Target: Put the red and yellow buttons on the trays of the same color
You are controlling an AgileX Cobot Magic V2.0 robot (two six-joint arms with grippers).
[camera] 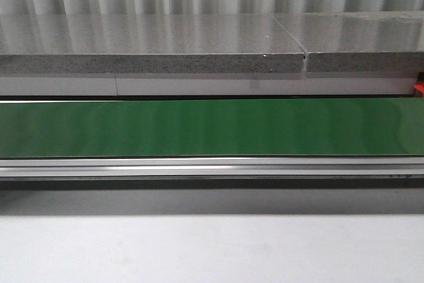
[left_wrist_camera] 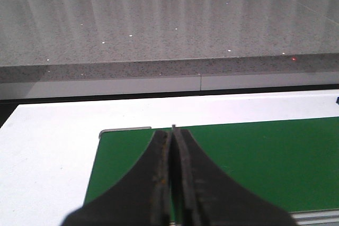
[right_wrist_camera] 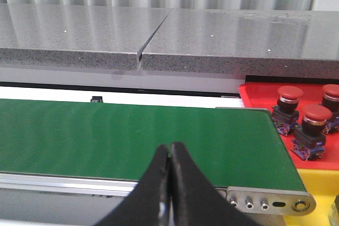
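Three red buttons (right_wrist_camera: 310, 124) with dark bases stand on the red tray (right_wrist_camera: 254, 93), beyond the end of the green conveyor belt (right_wrist_camera: 132, 136). A yellow tray (right_wrist_camera: 318, 183) lies next to the red one, nearer to me. No yellow button shows. My right gripper (right_wrist_camera: 170, 146) is shut and empty, over the belt's near edge. In the left wrist view my left gripper (left_wrist_camera: 172, 132) is shut with nothing in it, over the belt's (left_wrist_camera: 254, 157) other end. In the front view the belt (camera: 212, 127) carries nothing, and a sliver of the red tray (camera: 419, 88) shows at the right edge.
A grey speckled stone counter (camera: 152, 48) runs behind the belt, with a seam (camera: 291, 34) in it. An aluminium rail (camera: 212, 167) borders the belt's near side, ending in a bolted metal end plate (right_wrist_camera: 270, 202). White table (camera: 212, 250) lies in front.
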